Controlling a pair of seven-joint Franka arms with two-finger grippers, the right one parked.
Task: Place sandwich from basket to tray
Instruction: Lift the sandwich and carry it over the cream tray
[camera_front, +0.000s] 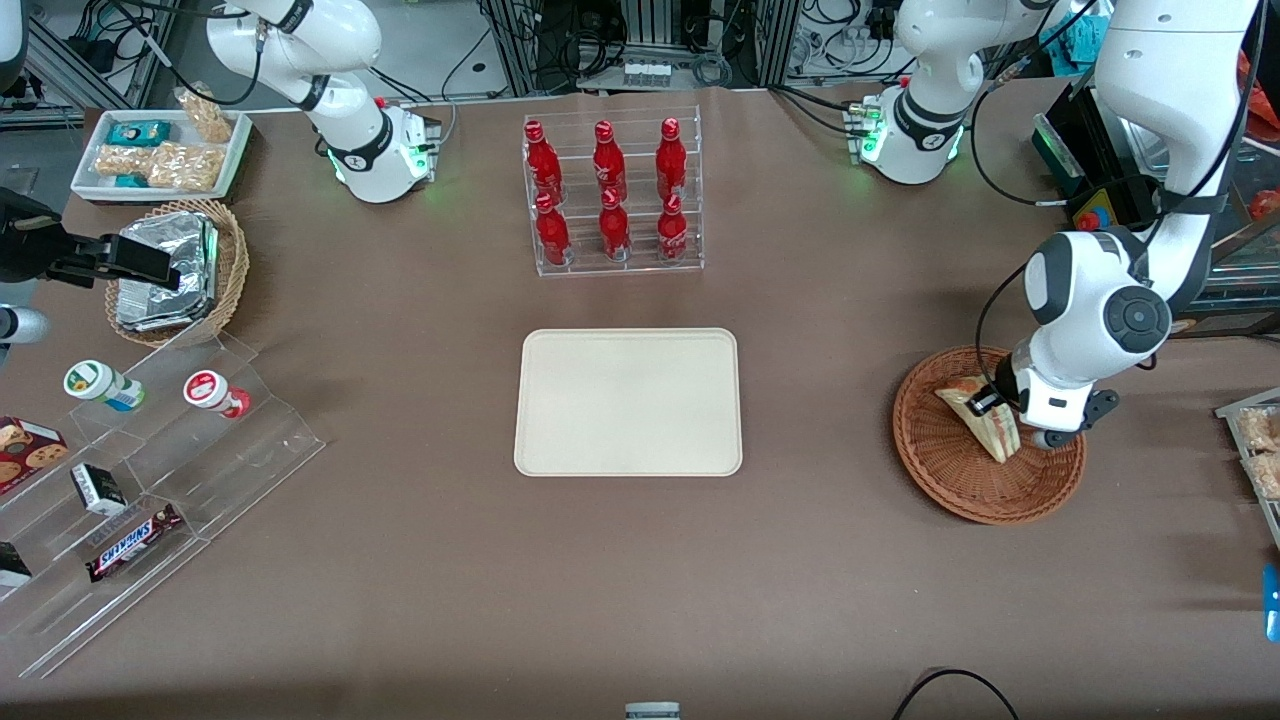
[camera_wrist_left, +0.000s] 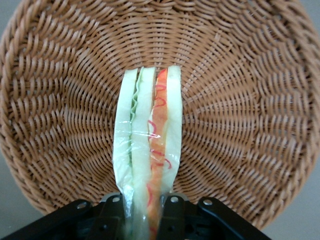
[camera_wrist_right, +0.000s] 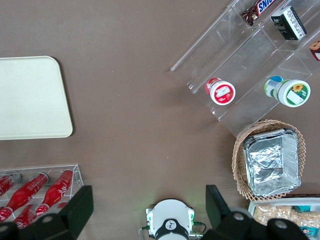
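1. the tray (camera_front: 628, 402) sits bare in the middle of the table, nothing on it yet, so the delivery is all to come.
2. the basket (camera_front: 950, 480) lies well apart from the tray, toward the working arm's end of the table; it holds only the sandwich.
3. the sandwich (camera_wrist_left: 147, 150) is in the basket, over its middle, standing on edge with its layers showing.
4. the gripper (camera_wrist_left: 142, 212) is down in the basket, clamped on one end of the sandwich, a finger on each bread face. i'd say the grab is made, while the lift, the carry to the tray and the release are left.
5. hard to judge: whether the sandwich has left the wicker or rests on it. the fingertips are cut off, and from the front the wrist covers them.
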